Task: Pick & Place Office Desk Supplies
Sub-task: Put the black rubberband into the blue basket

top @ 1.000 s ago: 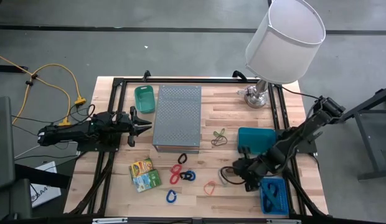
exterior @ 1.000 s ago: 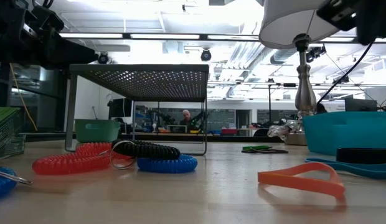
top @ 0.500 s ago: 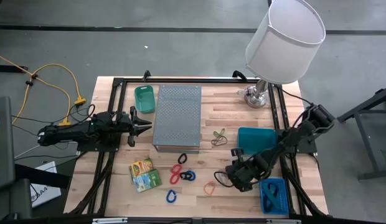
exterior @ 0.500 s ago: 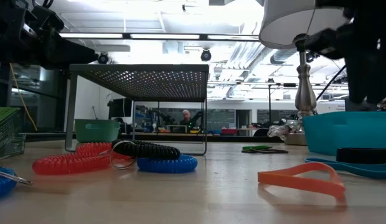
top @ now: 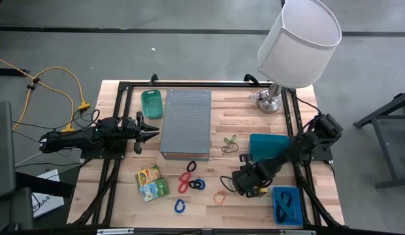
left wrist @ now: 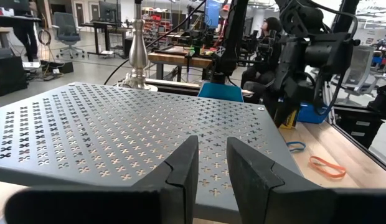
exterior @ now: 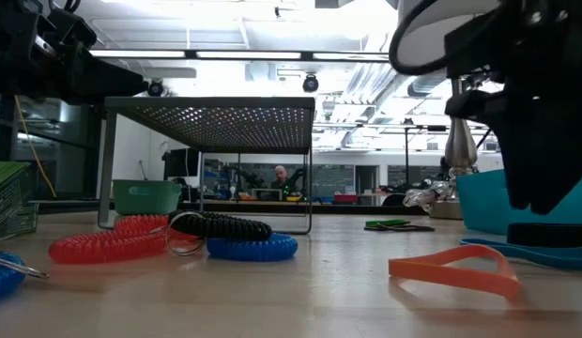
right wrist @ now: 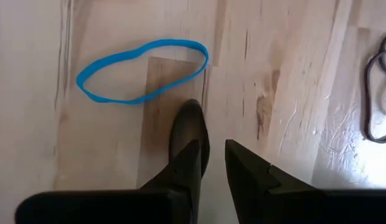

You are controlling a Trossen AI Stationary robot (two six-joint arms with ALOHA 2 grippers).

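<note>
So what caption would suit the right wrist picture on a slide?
Right gripper, fingers slightly parted and empty, hovers over the pale wooden table beside a thin blue rubber band.

Red, blue, black coil clips lie clustered beside two yellow-green packets

— What colours lie under my right gripper?

— Pale wood planks with brown grain, a bright blue rubber band, and a dark band at the edge. Your fingers are black.

— And across the table?

— A grey metal stand punched with a regular pattern of small crosses. Beside it a green bin; a teal tray; a blue basket.

— The small things?

— Red coil, black coil, blue coil. An orange band. Yellow-green printed packets. Green and dark bands.

— The lamp?

— White shade, silvery base.

— My left gripper?

— Black too.
</note>
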